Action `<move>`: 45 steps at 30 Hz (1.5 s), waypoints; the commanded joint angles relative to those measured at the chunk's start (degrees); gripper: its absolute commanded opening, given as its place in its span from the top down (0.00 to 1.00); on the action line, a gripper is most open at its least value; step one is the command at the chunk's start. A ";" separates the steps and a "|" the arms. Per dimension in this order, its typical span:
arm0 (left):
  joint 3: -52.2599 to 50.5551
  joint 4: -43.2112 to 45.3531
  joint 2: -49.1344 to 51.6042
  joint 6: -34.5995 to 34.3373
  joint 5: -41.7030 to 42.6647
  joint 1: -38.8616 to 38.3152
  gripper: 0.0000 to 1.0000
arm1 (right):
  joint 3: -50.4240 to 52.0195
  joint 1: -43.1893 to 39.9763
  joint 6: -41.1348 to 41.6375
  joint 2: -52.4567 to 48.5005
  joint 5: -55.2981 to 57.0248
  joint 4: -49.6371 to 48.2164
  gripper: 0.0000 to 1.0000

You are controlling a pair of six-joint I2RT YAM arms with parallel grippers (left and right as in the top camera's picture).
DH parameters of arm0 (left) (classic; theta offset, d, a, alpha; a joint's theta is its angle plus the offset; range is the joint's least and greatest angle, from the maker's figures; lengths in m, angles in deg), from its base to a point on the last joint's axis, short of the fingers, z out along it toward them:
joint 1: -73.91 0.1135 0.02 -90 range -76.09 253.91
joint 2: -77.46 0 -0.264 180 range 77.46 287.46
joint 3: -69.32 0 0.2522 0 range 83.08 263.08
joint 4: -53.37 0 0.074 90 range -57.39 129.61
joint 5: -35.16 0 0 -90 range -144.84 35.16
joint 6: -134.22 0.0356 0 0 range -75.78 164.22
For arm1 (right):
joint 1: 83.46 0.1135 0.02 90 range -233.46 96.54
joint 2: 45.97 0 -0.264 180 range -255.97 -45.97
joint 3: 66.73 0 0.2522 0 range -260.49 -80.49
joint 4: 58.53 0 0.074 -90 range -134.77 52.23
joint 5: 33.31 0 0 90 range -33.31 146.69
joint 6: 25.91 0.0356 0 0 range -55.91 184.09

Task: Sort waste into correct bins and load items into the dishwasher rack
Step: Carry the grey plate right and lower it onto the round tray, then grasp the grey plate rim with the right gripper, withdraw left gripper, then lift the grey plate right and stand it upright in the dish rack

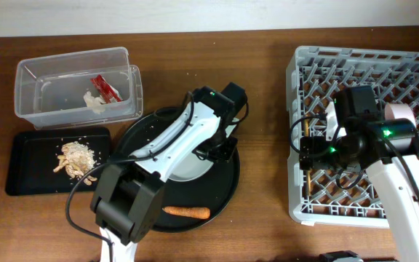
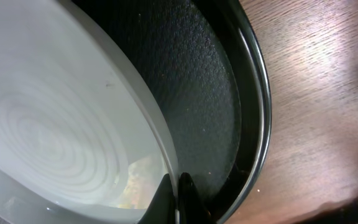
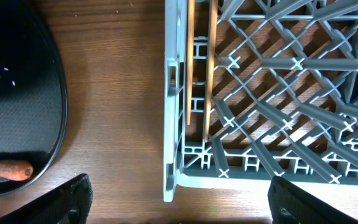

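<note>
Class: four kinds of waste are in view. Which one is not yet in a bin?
The orange carrot, lying on the round black tray; wrapper and tissue are in the clear tub, scraps in the rectangular tray.

- The tabletop (image 1: 268, 109) is brown with a wood grain.
- The dishwasher rack (image 1: 311, 65) is light grey, with a criss-cross lattice.
- The tub (image 1: 31, 109) is clear. In it the snack wrapper (image 1: 106, 89) is red and the tissue (image 1: 93, 102) is white.
- The shallow tray (image 1: 24, 171) is black, and its food scraps (image 1: 75, 156) are beige.
- The round tray (image 1: 224, 193) is black with a pebbled surface.
- The carrot (image 1: 186, 212) is orange.
- The plate (image 2: 48, 124) is pale grey with faint concentric rings.
- The chopsticks (image 3: 190, 62) are a light wood colour.
- The bowl (image 1: 398, 113) is whitish-pink.
</note>
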 commanded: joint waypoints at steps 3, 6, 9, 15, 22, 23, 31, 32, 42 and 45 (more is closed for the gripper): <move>3.34 -1.97 -0.46 -0.39 -0.92 0.39 0.55 | -0.72 -0.26 0.20 -0.31 0.94 -0.13 0.10; 7.08 -3.41 -6.56 0.81 -2.23 4.07 0.44 | -0.72 -0.26 0.22 -0.31 2.71 -1.49 0.09; 7.19 -5.64 -12.96 0.81 -2.43 10.88 0.44 | -0.83 -0.20 0.11 -0.31 -0.92 -3.87 0.09; 7.19 -11.67 -24.48 0.76 0.66 38.29 0.04 | -0.85 9.79 -4.09 -0.52 -14.69 -17.05 0.09; 7.17 -13.53 -24.61 0.81 2.54 45.77 0.01 | -0.83 25.55 6.47 -16.87 -8.70 -26.43 0.13; 7.17 -13.53 -24.61 0.81 2.51 45.75 0.01 | -0.83 26.62 8.48 -20.61 -8.96 -27.02 0.14; 7.17 -13.44 -24.61 0.81 2.54 45.75 0.01 | -0.83 29.05 15.54 -38.18 -11.72 -31.32 0.32; 7.17 -13.42 -24.61 0.81 2.54 45.75 0.01 | -0.83 29.07 15.54 -39.17 -11.82 -31.63 0.37; 7.17 -13.51 -24.61 0.79 2.56 45.75 0.01 | -0.83 26.49 25.24 -40.72 -6.69 -33.09 0.96; 7.17 -13.51 -24.61 0.79 2.56 45.75 0.01 | -0.83 25.31 26.88 -40.72 -6.62 -33.11 0.96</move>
